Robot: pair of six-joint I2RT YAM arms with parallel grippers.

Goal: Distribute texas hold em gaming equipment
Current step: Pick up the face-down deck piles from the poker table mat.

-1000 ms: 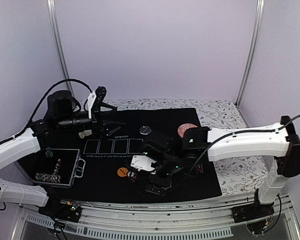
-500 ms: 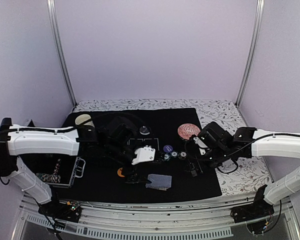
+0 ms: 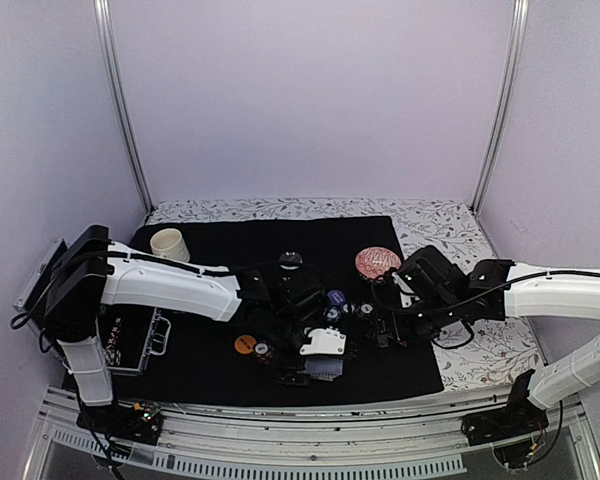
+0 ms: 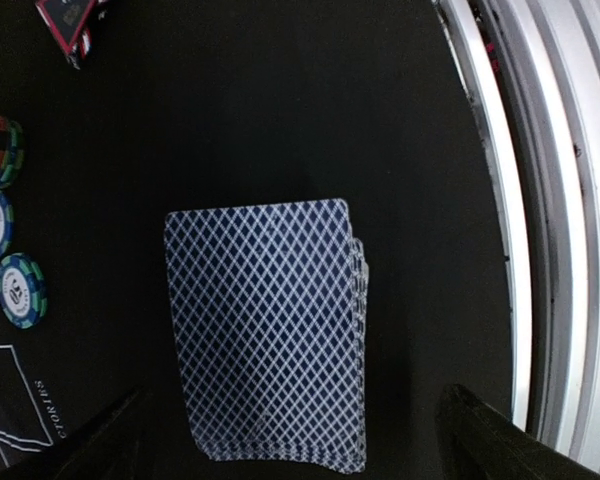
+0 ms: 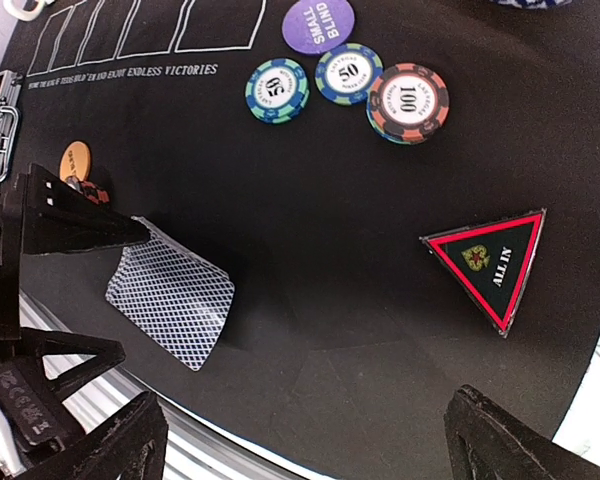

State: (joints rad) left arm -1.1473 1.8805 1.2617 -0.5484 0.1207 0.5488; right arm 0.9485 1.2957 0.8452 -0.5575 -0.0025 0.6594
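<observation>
Left claw point(image 4: 295, 410) spread over one card stack point(image 4: 265, 340) — right claw point(image 5: 305, 410) spread too — three striped chips point(image 5: 348, 75).

- Playing cards point(image 4: 265, 335): smooth card stock, with a faint sheen on the printed lattice backs.
- Mat point(image 4: 280, 100): matt black cloth.
- Poker chips point(image 5: 408, 103): hard and glossy, plastic-looking.
- Triangle marker point(image 5: 487, 265): smooth, slightly glossy.
- Rail point(image 4: 540, 200) at the table edge: pale ribbed metal, satin finish.

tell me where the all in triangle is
Right wrist view: the triangle lies on the mat at right, below the 100 chip, well right of the cards.
</observation>
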